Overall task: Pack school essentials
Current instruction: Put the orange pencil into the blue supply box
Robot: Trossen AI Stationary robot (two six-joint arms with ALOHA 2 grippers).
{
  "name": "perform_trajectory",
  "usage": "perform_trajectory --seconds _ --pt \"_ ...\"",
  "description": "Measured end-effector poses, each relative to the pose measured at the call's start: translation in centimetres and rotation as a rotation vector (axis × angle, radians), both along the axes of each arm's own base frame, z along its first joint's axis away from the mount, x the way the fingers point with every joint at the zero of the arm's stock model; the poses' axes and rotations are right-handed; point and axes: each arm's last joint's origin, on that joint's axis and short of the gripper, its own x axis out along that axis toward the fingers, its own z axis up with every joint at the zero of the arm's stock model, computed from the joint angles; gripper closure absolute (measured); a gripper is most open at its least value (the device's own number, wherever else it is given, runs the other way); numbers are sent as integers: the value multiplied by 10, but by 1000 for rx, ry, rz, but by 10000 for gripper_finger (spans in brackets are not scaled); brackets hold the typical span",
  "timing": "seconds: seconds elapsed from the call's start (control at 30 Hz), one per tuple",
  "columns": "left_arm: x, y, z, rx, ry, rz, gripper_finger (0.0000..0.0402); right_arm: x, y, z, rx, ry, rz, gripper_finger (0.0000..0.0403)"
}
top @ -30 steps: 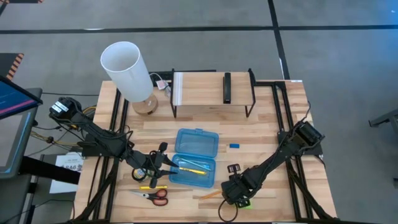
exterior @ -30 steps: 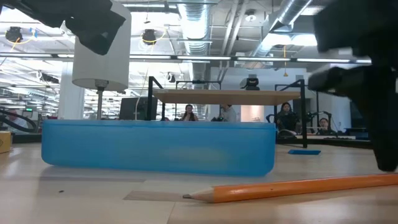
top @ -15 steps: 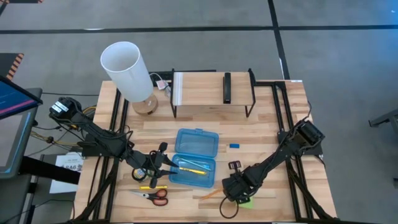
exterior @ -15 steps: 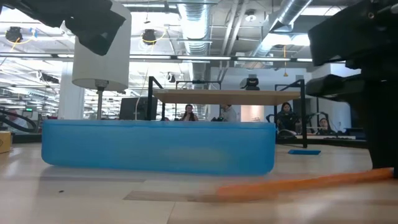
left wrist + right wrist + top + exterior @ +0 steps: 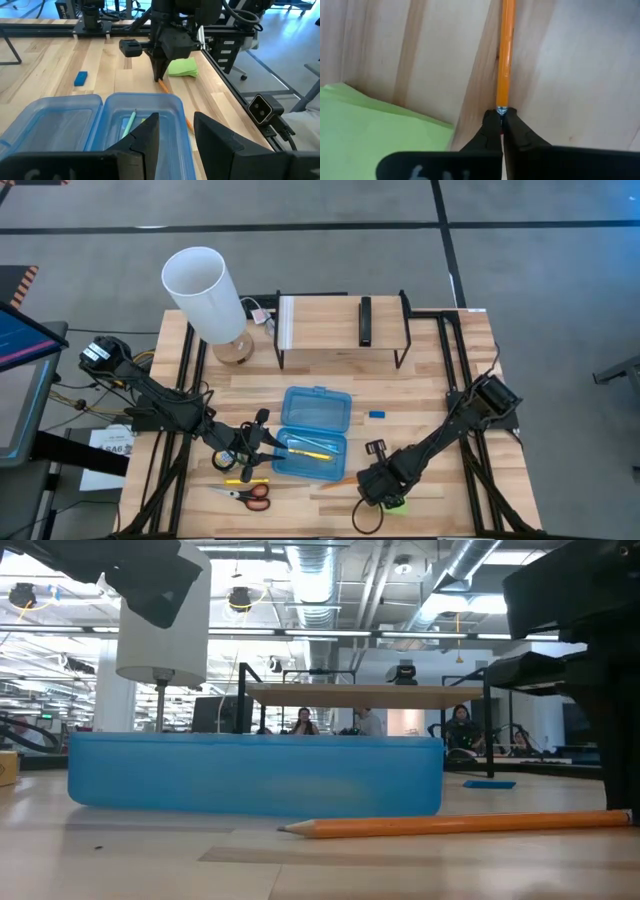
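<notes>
— What have you got in your right pincer?

— My right gripper (image 5: 501, 126) has its two dark fingers pinched onto the metal-banded end of the orange pencil (image 5: 506, 55), low at the front of the table (image 5: 440, 370). The pencil is a thin, smooth hexagonal stick; in the low view it lies flat on the pale wood planks with its sharpened tip (image 5: 290, 828) pointing toward the case.

— And just beside it?

— The lime-green sticky-note pad (image 5: 375, 122), a flat matte square, lies on the boards close beside my fingers. The translucent blue case (image 5: 316, 432) sits open between my two arms, rounded corners, glossy plastic, with a yellow pencil (image 5: 312, 450) and a green one (image 5: 129, 123) lying inside.

— Your other arm?

— My left gripper (image 5: 175, 135) hovers at the case's near edge, fingers spread apart and holding nothing. The red-handled scissors (image 5: 245, 493) lie on the table close to it, with another yellow pencil (image 5: 246, 480) just above them.

— Anything in the way?

— The small blue eraser (image 5: 376, 415), a tiny block, lies alone to the right of the case. A tall white lamp (image 5: 205, 295) with a cylindrical shade stands at the back left, and a wooden shelf on black metal legs (image 5: 340, 320) at the back middle. People sit far off in the room beyond.
</notes>
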Motion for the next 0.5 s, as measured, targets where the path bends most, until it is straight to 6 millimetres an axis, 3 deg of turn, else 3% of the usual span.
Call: perform_trajectory --seconds 0.5 --pt "0 0 1 -15 -12 3 292 5 16 27 -20 -41 35 403"
